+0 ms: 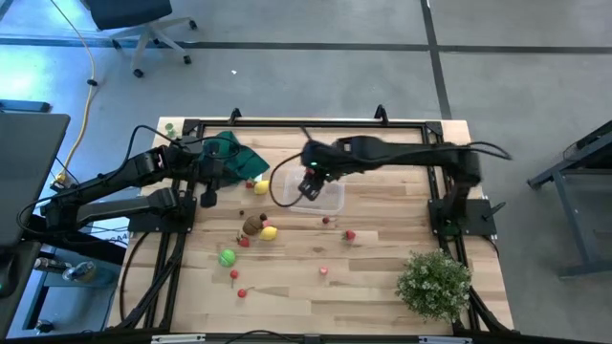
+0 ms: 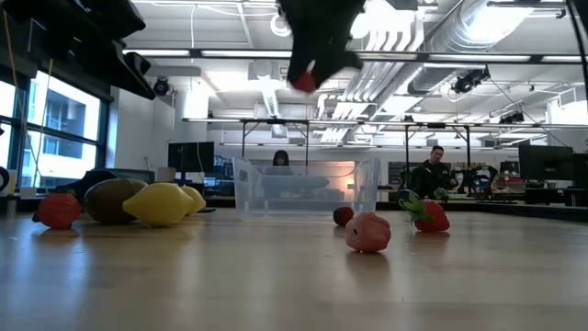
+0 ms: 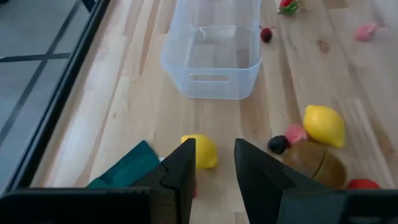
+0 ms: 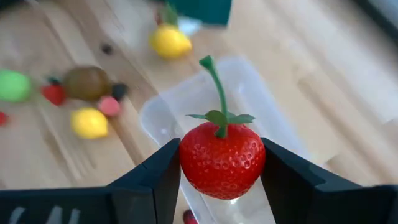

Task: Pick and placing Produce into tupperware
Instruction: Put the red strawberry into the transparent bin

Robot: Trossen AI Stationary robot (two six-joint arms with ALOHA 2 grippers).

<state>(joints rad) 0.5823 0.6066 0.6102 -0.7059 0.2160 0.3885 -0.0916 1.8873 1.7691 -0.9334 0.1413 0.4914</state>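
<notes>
Tupperware [image 1: 323, 197] sits empty mid-counter beneath the right gripper [image 4: 222, 163], whose jaws clamp a red strawberry [image 4: 222, 158]; next it likely lowers and releases, while the left gripper [image 3: 211, 163] waits part-open.

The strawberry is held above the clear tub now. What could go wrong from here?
1. The right pincer holds the strawberry over the tub near one end; released there, it may hit the rim and roll out.
2. The tub is light and empty; a descending pincer could push it toward the loose pieces beside it, such as the small dark berry.
3. The left pincer hovers open near a yellow lemon, close to the right arm's path.
</notes>
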